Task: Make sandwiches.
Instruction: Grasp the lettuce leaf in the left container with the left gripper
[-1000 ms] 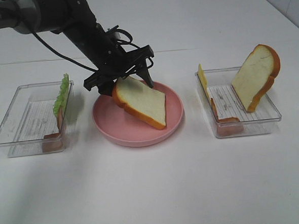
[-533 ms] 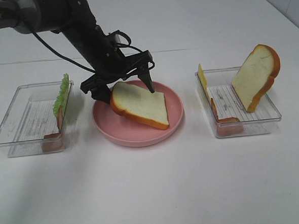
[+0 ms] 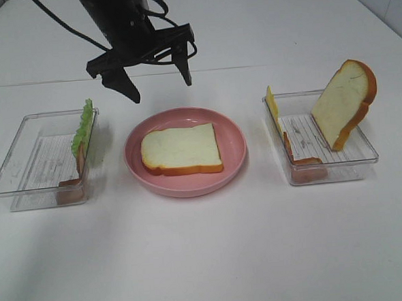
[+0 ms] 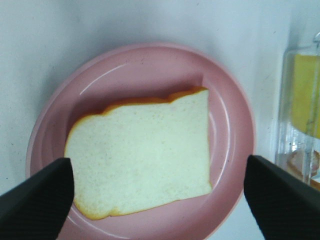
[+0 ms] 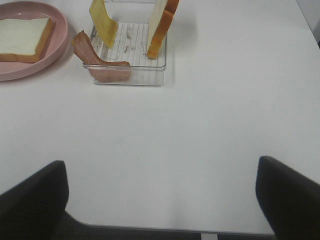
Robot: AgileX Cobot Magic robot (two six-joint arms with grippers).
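The left gripper hung above the far rim of the plate, jaws spread wide with nothing between them. The right gripper stood just as wide and empty over the bare near-right part of the desk. One bread slice lay flat in the plate at mid-desk, its crust showing along the near side. Toward the desk's left edge, the left tray held lettuce standing on edge against its right wall, with bacon at its near-right corner. Toward the right edge, the right tray held cheese upright by its left wall, a second bacon strip at its near-left corner, and a second bread slice propped on edge and tilted. All of these looked like light toy pieces. The bread seemed thick and spongy, likely to give a little under a pinch yet keep its shape, so the propped slice would best be taken from above, across its two faces near the top crust. The cheese looked thin and probably limp and smooth, so a pinch well down from its upper edge would hold it more surely than one at the very tip. The lettuce's ruffles should offer easy purchase along its top. Each bacon strip had one end raised at its tray's wall, the natural place to grasp. Being so light, any piece might cling to a pad on release, or drag its tray along.
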